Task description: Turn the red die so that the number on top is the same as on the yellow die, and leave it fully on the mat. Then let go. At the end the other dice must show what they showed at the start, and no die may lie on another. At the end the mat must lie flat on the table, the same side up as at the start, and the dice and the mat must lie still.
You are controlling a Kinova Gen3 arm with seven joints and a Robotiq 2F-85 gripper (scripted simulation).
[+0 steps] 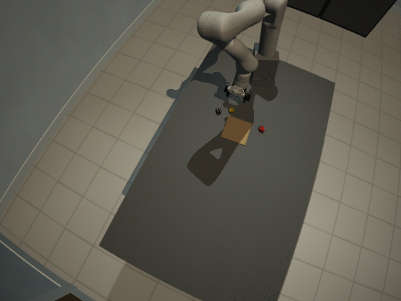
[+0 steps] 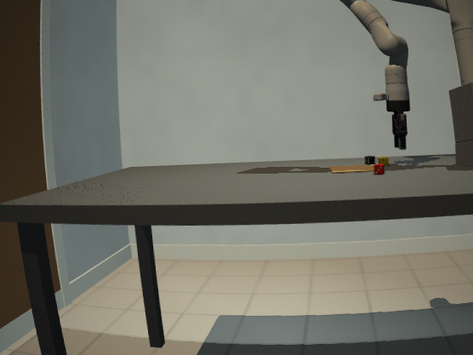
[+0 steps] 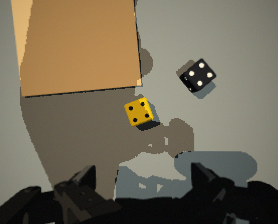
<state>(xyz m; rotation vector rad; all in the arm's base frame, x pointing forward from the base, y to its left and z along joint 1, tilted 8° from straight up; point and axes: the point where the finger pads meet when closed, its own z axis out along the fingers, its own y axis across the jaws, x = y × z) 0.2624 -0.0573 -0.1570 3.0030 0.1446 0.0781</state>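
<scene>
Showing four, yellow die (image 3: 138, 111) in wrist, red die (image 1: 262, 128) only overhead and in exterior

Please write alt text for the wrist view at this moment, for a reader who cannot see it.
Looking down past the open, empty hand, a yellow die showing four pips lies on the grey table just off the corner of a tan mat. A black die, also showing four, sits farther right. The red die is out of frame.

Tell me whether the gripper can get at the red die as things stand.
Probably yes. The gripper hangs open and empty above the table near the yellow die. The red die sits alone on the table beside the mat, apart from the other dice, with nothing over or against it.
</scene>
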